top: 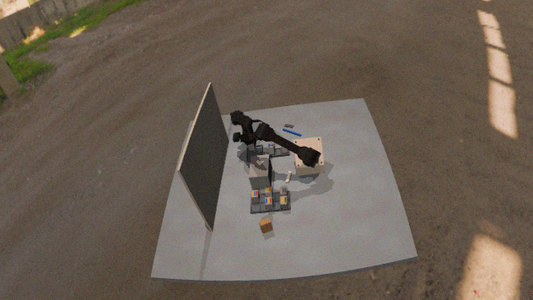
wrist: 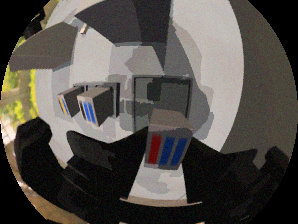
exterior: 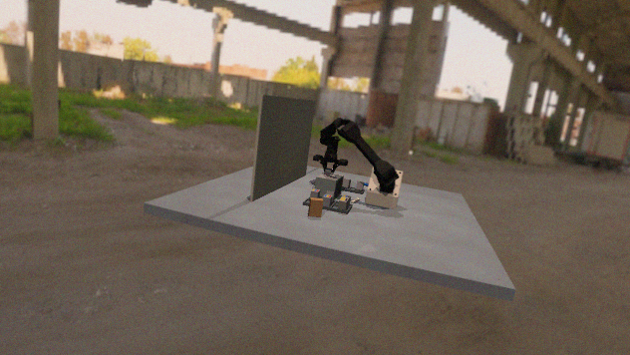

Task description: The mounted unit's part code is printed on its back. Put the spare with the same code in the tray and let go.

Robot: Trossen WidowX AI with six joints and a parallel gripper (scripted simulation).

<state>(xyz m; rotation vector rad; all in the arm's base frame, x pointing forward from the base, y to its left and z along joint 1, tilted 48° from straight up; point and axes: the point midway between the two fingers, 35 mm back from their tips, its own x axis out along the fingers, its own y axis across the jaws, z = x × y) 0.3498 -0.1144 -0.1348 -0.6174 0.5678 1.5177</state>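
My gripper (top: 251, 147) (exterior: 329, 172) (wrist: 164, 131) is shut on a grey block (wrist: 168, 138) with one red and two blue stripes. It holds the block upright, beyond the grey box in the top view. A square dark-rimmed tray (wrist: 162, 77) shows behind the held block in the wrist view; the block hides its near part. A spare (wrist: 91, 106) with blue stripes and another (wrist: 69, 101) with yellow and blue stripes stand left of the tray. Several striped spares stand in the front rack (top: 260, 211). I cannot make out the mounted unit or its printed code.
A grey box (top: 259, 179) (exterior: 326, 185) stands between the front rack and the gripper. A tall dark panel (top: 204, 156) (exterior: 284, 145) rises at the left. A brown block (top: 266, 225) (exterior: 315, 207) stands before the rack. A blue bar (top: 292, 132) lies behind the arm.
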